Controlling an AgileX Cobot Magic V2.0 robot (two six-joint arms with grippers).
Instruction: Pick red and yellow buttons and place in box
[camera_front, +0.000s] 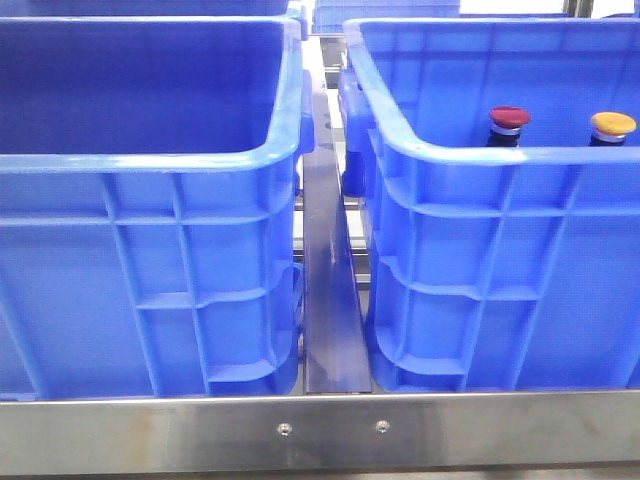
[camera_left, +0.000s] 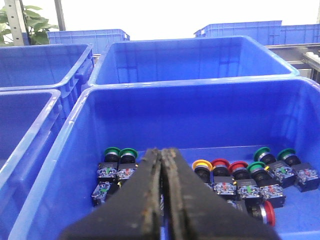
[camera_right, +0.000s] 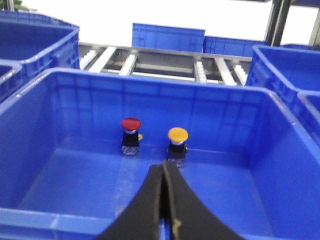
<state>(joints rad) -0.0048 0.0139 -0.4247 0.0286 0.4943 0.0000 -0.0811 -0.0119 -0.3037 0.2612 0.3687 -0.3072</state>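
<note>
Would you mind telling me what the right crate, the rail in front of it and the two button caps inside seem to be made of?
Crate: likely moulded plastic, glossy blue, with ribbed walls and a rolled rim. Rail: metal, apparently brushed steel or aluminium, dull grey sheen with two screw heads. Red cap and yellow cap: probably smooth plastic domes, each on a silvery collar; the material underneath cannot be told.

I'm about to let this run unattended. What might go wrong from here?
1. The buttons under the left gripper lie packed side by side, so closing on a red button may also catch the yellow button or a green one.
2. The red button and yellow button in the right crate stand upright; a dropped one could topple them.
</note>
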